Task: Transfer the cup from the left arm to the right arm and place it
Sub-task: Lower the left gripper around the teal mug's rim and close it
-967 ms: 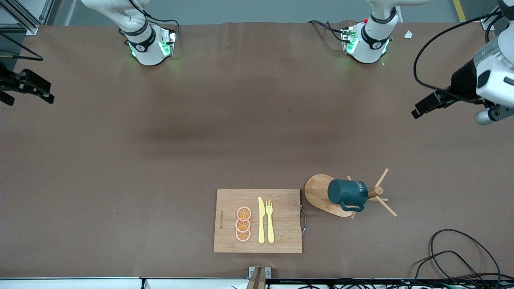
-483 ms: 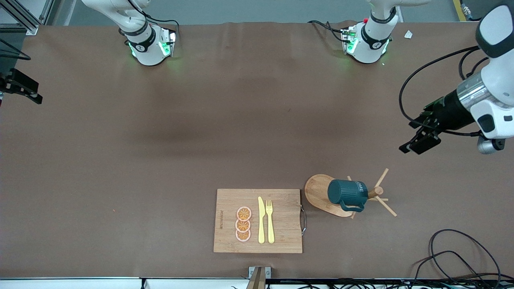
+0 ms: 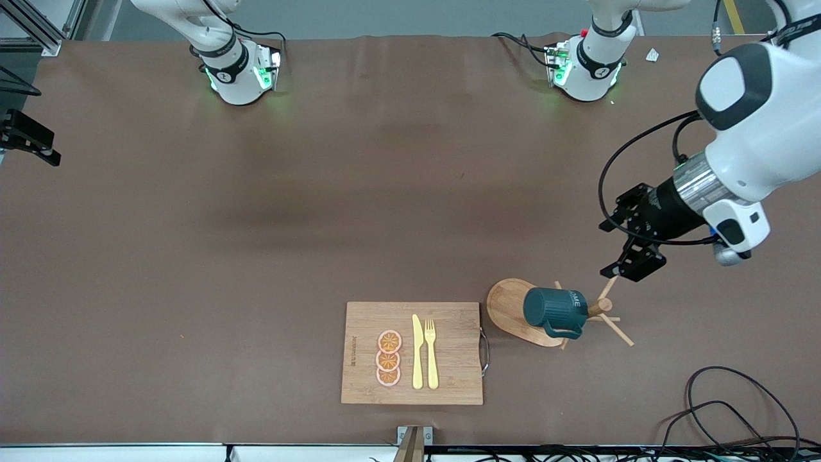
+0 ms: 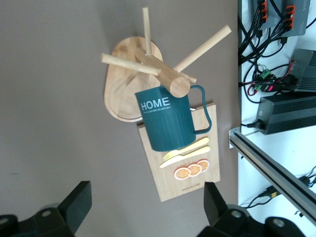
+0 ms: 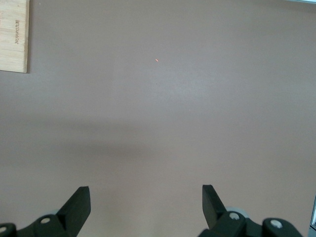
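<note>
The dark teal cup hangs tilted on a peg of a wooden rack, handle toward the front camera. In the left wrist view the cup shows white "HOME" lettering, and the rack's post is above it. My left gripper hovers open over the bare table beside the rack's pegs, apart from the cup. Its fingers have nothing between them. My right gripper waits open over the table's edge at the right arm's end. Only bare table lies under my right gripper.
A wooden cutting board with a yellow knife, a fork and orange slices lies beside the rack, toward the right arm's end. Loose black cables lie at the near corner by the left arm's end.
My left arm has swung in from the table's end and down toward the rack. The right gripper has drawn back slightly toward its table edge. The cup has not moved.
</note>
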{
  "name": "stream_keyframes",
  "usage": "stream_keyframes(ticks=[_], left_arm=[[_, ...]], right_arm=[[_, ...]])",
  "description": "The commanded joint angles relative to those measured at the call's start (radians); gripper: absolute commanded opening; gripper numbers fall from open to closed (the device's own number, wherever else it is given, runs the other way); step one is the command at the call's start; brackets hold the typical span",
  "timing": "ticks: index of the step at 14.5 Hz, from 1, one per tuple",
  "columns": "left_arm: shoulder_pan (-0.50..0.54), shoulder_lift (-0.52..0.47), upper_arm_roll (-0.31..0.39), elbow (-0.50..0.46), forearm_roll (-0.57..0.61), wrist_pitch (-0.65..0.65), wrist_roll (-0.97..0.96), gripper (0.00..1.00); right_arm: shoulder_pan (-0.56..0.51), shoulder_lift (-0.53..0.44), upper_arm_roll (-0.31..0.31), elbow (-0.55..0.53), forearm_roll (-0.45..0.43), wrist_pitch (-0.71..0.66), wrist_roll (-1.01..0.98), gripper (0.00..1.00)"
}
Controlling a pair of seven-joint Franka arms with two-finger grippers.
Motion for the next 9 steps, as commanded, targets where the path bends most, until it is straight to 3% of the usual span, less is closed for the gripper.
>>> stream_keyframes(ticks=[1,5,9], left_arm=[[0.004,-0.013,-0.009,-0.085,-0.059,0.125,-0.042,1.00],[0.010,0.011,-0.009,-0.159,-0.103,0.214,-0.046,1.00],[0.002,0.042,-0.011,-0.173,-0.145,0.279,-0.104,1.00]], right_arm=[[-0.006,-0.002,0.010,0.003,0.008,0.000,-0.011,1.00],[-0.009,-0.002,0.010,0.003,0.008,0.000,-0.012,1.00],[-0.009,-0.002,0.010,0.000,0.008,-0.003,-0.012,1.00]])
